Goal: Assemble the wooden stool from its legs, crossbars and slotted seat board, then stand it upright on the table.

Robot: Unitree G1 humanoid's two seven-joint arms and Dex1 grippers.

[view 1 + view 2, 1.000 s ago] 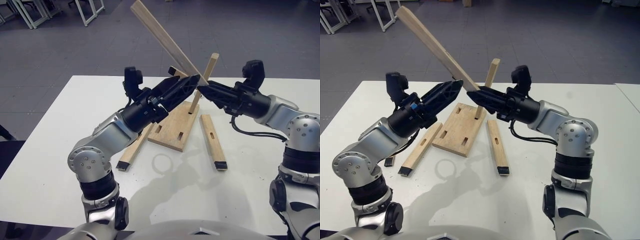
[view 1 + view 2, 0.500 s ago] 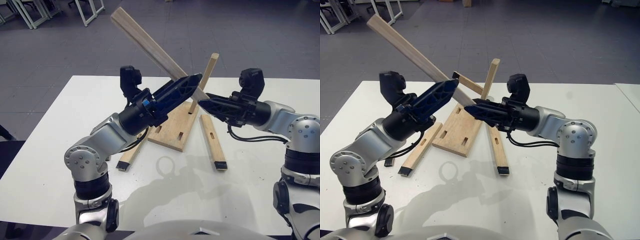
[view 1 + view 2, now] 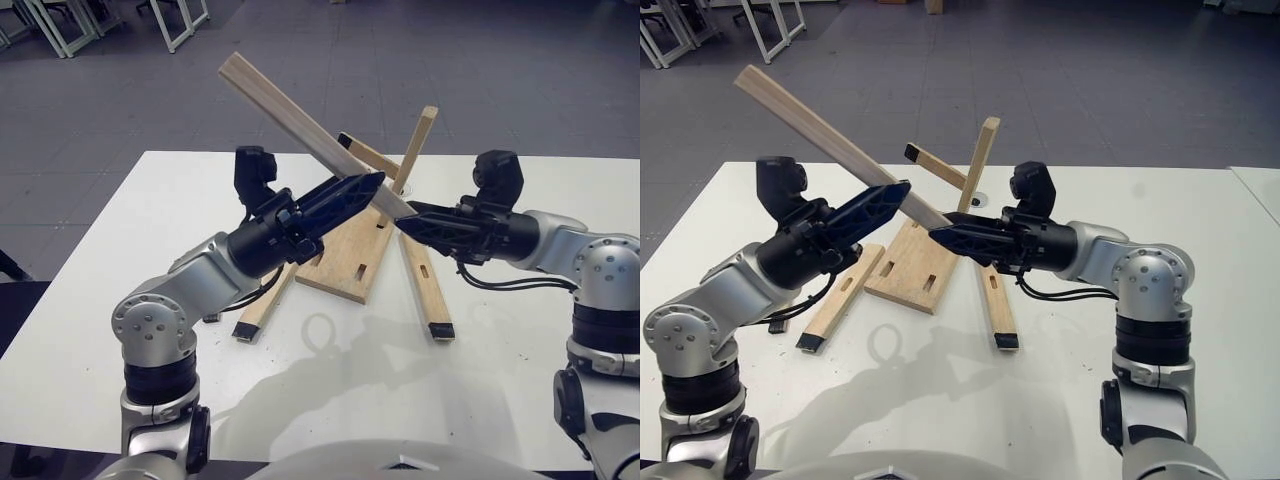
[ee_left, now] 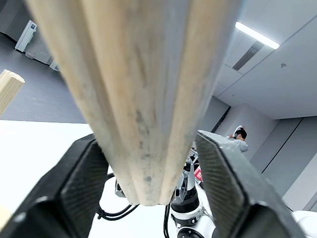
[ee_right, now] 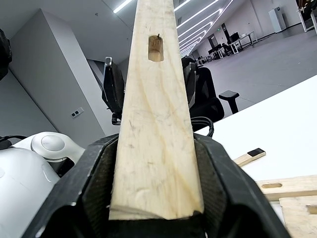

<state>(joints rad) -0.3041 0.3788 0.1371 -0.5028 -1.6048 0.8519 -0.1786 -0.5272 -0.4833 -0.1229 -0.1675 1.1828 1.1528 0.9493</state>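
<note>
A long wooden leg (image 3: 300, 125) slants up to the left above the table, and both grippers hold its lower end. My left gripper (image 3: 372, 182) is shut on the leg from the left; the left wrist view has the leg (image 4: 143, 99) between the dark fingers (image 4: 74, 198). My right gripper (image 3: 405, 213) is shut on the leg's tip from the right, and the leg's slot (image 5: 155, 48) faces that camera. The slotted seat board (image 3: 345, 255) lies flat below, with one leg (image 3: 412, 155) standing tilted in it.
Two more legs lie flat on the white table (image 3: 120, 260), one left of the board (image 3: 262, 300) and one right of it (image 3: 425, 285). A piece with a black end (image 3: 362, 153) rises behind the board. A small dark part (image 3: 211, 318) lies near the left leg.
The held leg has tipped lower, its free end swinging left and down. The right gripper has sunk toward the board, and the left one has closed in on the leg.
</note>
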